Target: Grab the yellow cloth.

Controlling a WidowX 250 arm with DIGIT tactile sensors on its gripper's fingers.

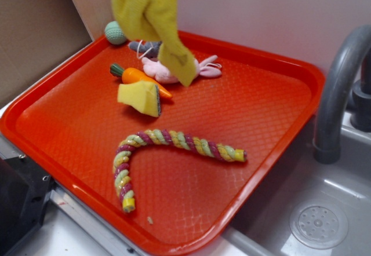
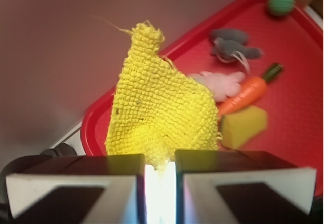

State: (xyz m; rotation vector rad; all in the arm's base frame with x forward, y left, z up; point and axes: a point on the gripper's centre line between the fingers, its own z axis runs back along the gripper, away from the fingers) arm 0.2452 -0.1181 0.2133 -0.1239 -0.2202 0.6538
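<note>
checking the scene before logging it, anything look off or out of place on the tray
Nothing is spilled or damaged. The one unusual thing is the yellow cloth, which hangs in the air above the red tray, pinched in the gripper. Its lower corner dangles in front of the pink bunny.

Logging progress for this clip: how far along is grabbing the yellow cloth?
Done: the gripper is shut on the yellow cloth, an edge pinched between its fingers in the wrist view. In hand: the cloth hangs lifted above the red tray, its tip dangling in front of the pink bunny in the exterior view; whether it touches anything is unclear. Left: nothing obvious; the grab looks essentially complete.
</note>
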